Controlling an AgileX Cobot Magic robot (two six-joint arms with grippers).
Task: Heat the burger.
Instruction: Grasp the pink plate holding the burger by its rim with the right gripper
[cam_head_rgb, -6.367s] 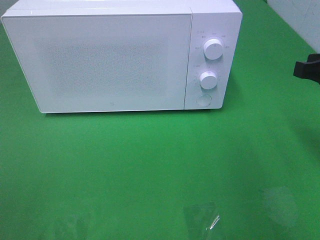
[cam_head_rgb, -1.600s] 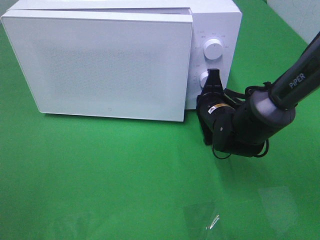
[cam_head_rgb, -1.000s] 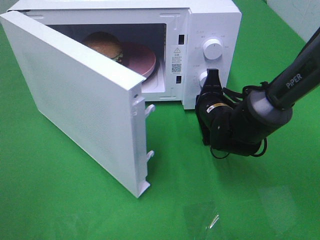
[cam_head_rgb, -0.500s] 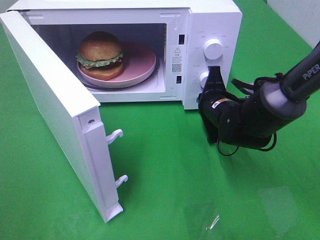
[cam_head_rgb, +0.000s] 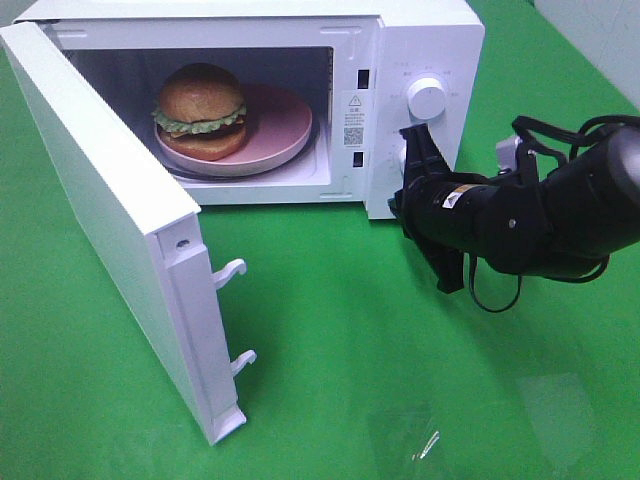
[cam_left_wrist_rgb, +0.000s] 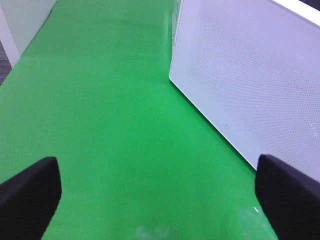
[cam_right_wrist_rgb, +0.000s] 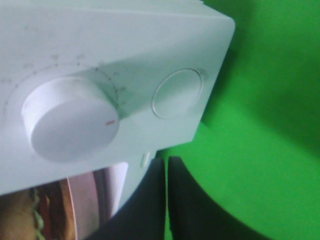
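Note:
The burger (cam_head_rgb: 200, 108), golden bun with a lettuce edge, sits on a pink plate (cam_head_rgb: 285, 130) inside the white microwave (cam_head_rgb: 430, 40), whose door (cam_head_rgb: 110, 190) stands wide open to the front left. My right gripper (cam_head_rgb: 412, 140) is shut and empty, its tips just in front of the control panel by the lower knob. In the right wrist view the shut fingers (cam_right_wrist_rgb: 150, 205) lie below the lower knob (cam_right_wrist_rgb: 70, 117) and the round button (cam_right_wrist_rgb: 177, 93), with a sliver of the burger (cam_right_wrist_rgb: 35, 217) showing. My left gripper (cam_left_wrist_rgb: 160, 200) is open over green cloth beside the door (cam_left_wrist_rgb: 250, 85).
Green cloth (cam_head_rgb: 400, 380) covers the table. The open door reaches far out over the front left. The upper knob (cam_head_rgb: 427, 98) sits above the right gripper. The right arm (cam_head_rgb: 560, 210) lies low to the right of the microwave.
The microwave door, shut at first, has swung wide open and shows the burger. In the last half second the right arm turned and drew a little to the right.

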